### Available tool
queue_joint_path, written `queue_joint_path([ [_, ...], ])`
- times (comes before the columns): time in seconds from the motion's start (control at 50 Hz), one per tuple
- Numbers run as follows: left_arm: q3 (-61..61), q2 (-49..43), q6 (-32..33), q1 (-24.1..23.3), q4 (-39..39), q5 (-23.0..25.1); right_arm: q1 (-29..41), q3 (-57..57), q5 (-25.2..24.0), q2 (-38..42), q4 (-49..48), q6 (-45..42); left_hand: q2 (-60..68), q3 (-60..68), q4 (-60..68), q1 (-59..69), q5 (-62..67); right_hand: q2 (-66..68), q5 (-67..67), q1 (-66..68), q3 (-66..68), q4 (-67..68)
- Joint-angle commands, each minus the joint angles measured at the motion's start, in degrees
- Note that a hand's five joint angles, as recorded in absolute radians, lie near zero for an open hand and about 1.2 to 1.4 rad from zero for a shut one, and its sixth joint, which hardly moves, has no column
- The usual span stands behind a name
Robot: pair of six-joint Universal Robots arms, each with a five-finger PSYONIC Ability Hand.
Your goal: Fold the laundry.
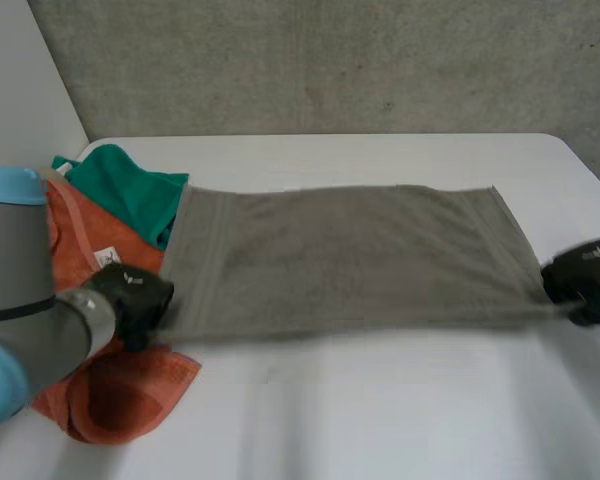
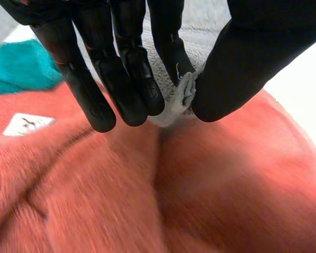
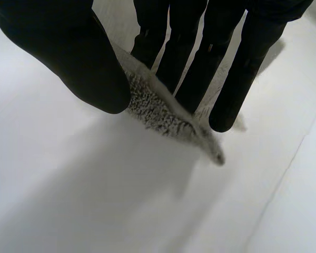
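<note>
- White table [image 1: 380, 420], concrete wall behind: grey towel [image 1: 350, 260] lies spread across the middle, long side running left to right.
- Left hand [image 1: 135, 300] pinches the towel's near-left corner between fingers & thumb, over an orange cloth [image 1: 110, 395]. A green cloth [image 1: 130, 190] sits at the orange one's far side, next to the towel's far-left corner.
- Right hand [image 1: 585, 282] pinches the near-right corner the same way, the corner lifted a little clear of the table.
- Step in hand, by the look: both near corners gripped for fold no. 1, near edge over to far edge.
- To do it well: raise the 2 corners level, keep the edge taut, move both hands together & lay corners square on the far corners. Take care the left hand doesn't drag the orange cloth along.
</note>
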Motion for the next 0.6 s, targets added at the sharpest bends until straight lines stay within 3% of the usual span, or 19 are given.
queue_joint_path([
  [0.02, -4.4, 4.1, 5.2, -0.5, -8.2, 2.3, -4.3, 6.2, 1.2, -4.1, 9.8, -18.2, 11.6, 11.9, 11.3, 13.5, 13.2, 12.3, 12.9, 14.8, 11.9, 11.4],
  [0.26, 8.0, -5.9, 1.9, -2.3, 6.0, 0.5, 2.4, -3.8, 0.7, 2.2, -5.0, -0.9, 11.6, 11.9, 11.3, 13.5, 13.2, 12.3, 12.9, 14.8, 11.9, 11.4],
  [0.34, 16.6, -10.9, -1.0, -3.3, 14.9, 0.1, 5.2, -8.9, 0.9, 5.3, -17.0, 7.8, 11.6, 11.9, 11.3, 13.5, 13.2, 12.3, 12.9, 14.8, 11.9, 11.4],
  [0.48, 31.0, -21.3, -2.7, -3.0, 25.7, 0.5, 8.4, -11.8, 3.1, 10.2, -36.4, 13.4, 11.6, 11.9, 11.3, 13.5, 13.2, 12.3, 12.9, 14.8, 11.9, 11.4],
  [0.6, 40.6, -29.5, -3.5, -3.0, 26.1, 1.0, 11.4, -14.8, 5.9, 17.7, -50.5, 16.3, 11.6, 11.9, 11.3, 13.5, 13.2, 12.3, 12.9, 14.8, 11.9, 11.4],
])
